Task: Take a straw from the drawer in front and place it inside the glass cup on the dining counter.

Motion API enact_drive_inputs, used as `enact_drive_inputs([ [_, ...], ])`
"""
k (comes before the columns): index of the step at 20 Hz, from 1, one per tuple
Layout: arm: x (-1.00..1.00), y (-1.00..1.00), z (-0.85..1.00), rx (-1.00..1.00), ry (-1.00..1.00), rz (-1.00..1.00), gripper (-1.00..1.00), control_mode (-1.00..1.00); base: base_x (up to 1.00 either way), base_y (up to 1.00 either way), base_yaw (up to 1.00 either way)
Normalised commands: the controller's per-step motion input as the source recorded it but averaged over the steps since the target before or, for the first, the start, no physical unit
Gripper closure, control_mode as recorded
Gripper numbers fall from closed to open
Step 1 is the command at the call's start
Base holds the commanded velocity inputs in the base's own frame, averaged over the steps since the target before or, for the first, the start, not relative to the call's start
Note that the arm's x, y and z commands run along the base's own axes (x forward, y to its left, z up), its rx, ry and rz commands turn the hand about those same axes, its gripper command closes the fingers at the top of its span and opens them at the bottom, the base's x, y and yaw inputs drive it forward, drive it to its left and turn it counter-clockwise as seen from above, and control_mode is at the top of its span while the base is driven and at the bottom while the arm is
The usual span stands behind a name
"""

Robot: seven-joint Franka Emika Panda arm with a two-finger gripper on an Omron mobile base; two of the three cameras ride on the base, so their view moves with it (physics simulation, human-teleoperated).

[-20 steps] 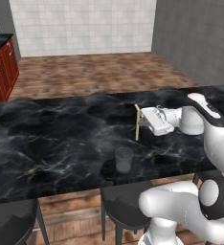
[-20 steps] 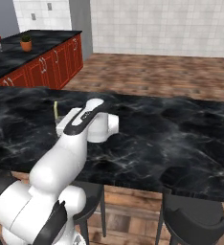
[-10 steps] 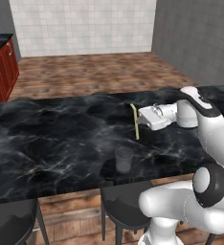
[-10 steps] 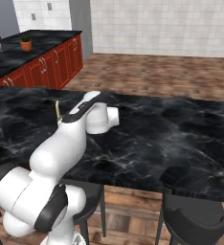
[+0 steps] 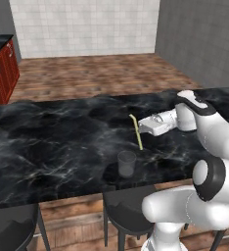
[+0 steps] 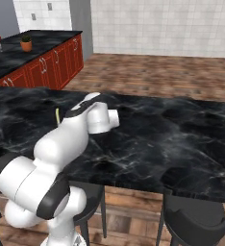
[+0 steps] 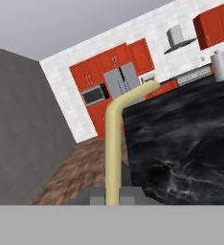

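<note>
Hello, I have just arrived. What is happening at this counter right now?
The white robot arm holds a straw in its hand, which is shut on it. The straw stands nearly upright above the dining counter, its bent tip at the top. The glass cup stands on the counter, near the edge with the stools, a little below and to the left of the straw in the left base view. The straw is not yet in the cup.
</note>
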Motion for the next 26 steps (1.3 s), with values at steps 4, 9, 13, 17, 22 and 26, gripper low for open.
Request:
enact_drive_inputs([
  [4,0.01,0.01,-0.33,0.0,0.0,0.11,1.0,-1.0,0.0,0.0,0.0],
  [9,0.12,0.0,-0.16,0.0,-0.05,0.11,1.0,-1.0,0.0,0.0,0.0],
  [13,0.19,0.0,-0.07,0.0,-0.08,0.1,1.0,-1.0,0.0,0.0,0.0],
  [17,0.17,0.0,0.0,0.03,-0.1,0.1,1.0,-1.0,0.0,0.0,0.0],
  [22,0.02,0.05,-0.04,0.1,-0.03,0.08,1.0,-1.0,0.0,0.0,0.0],
  [26,0.0,0.11,-0.18,0.12,0.0,0.06,1.0,-1.0,0.0,0.0,0.0],
])
